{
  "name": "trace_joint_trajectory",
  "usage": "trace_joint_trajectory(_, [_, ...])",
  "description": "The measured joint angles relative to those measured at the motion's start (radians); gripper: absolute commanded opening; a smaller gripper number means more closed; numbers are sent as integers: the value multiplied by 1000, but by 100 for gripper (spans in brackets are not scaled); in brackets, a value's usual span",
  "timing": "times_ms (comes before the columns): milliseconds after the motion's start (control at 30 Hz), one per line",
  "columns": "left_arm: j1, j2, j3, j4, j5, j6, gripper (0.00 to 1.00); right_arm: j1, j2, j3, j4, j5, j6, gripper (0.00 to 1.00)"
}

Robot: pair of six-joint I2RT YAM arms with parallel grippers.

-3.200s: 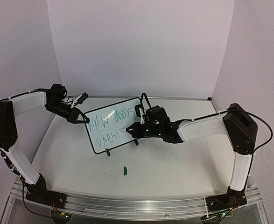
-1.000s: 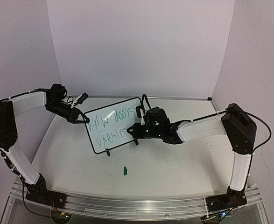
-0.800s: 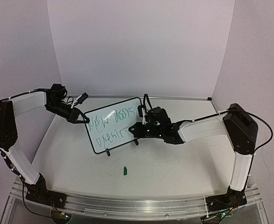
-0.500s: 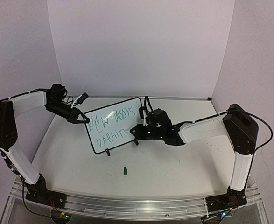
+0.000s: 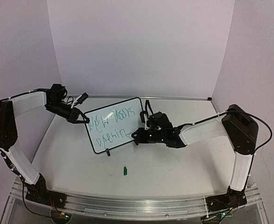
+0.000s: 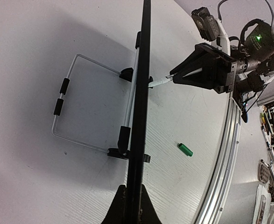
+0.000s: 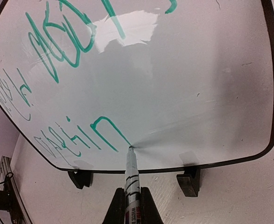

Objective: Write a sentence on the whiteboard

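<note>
The whiteboard point(image 5: 113, 123) stands tilted on two black feet at the table's middle. It also shows edge-on in the left wrist view point(image 6: 139, 116) and fills the right wrist view point(image 7: 183, 84). The green sentence point(image 5: 112, 122) runs in two lines; its lower line point(image 7: 80, 137) ends at the pen tip. My left gripper point(image 5: 84, 118) is shut on the board's left edge point(image 6: 131, 205). My right gripper point(image 5: 137, 134) is shut on a white marker point(image 7: 132, 182), and its tip touches the board's lower part.
A green marker cap point(image 5: 125, 171) lies on the table in front of the board; it also shows in the left wrist view point(image 6: 185, 149). A wire stand point(image 6: 76, 107) props the board from behind. A metal rail point(image 5: 127, 205) runs along the near edge.
My right gripper has moved the marker rightward and slightly down along the lower line, adding a letter. The left arm and the board have not moved.
</note>
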Motion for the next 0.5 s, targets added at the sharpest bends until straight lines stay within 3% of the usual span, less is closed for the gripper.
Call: trace_joint_trajectory(500, [0, 0, 0, 0, 0, 0, 0, -63, -42, -36, 69, -80, 17, 0])
